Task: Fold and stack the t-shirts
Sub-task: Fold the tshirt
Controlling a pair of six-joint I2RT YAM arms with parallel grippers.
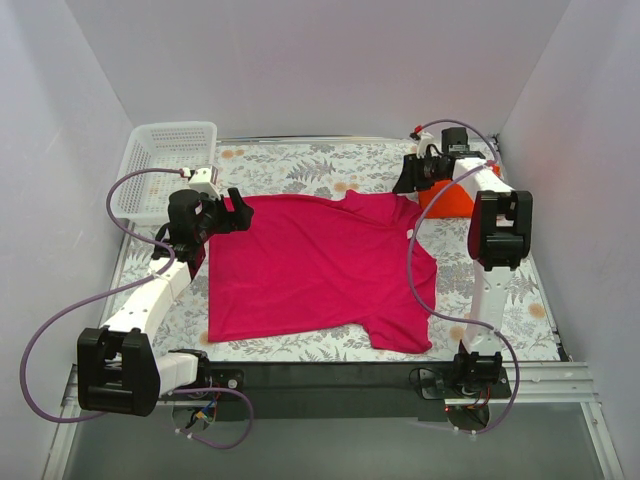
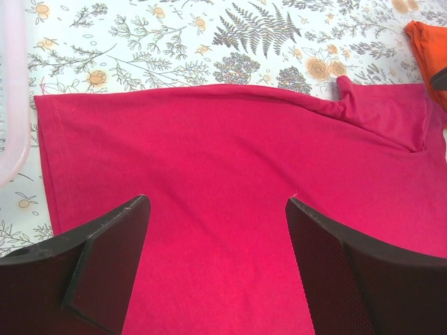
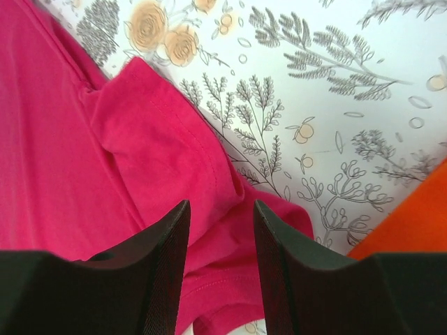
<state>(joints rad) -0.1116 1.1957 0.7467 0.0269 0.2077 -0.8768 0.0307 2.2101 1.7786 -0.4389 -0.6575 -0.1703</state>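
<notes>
The left gripper [image 2: 216, 202] is hanging with its two fingers spread wide and nothing between them. It is sitting over the magenta-pink t-shirt [image 1: 320, 265] near the cloth's far left corner, just inside a stitched edge. The right gripper [image 3: 219, 209] is holding its fingers only narrowly apart above a bunched fold at the shirt's far right corner. Pink cloth is showing through the gap, but it is hard to tell whether the tips are touching it. The pink shirt is lying spread mostly flat across the middle of the floral tablecloth [image 1: 300, 165]. The orange-red t-shirt [image 1: 447, 198] is lying folded at the far right, just beside the right gripper and partly hidden behind that arm. A white lattice basket [image 1: 165, 165] is standing at the far left corner, near the left gripper.
</notes>
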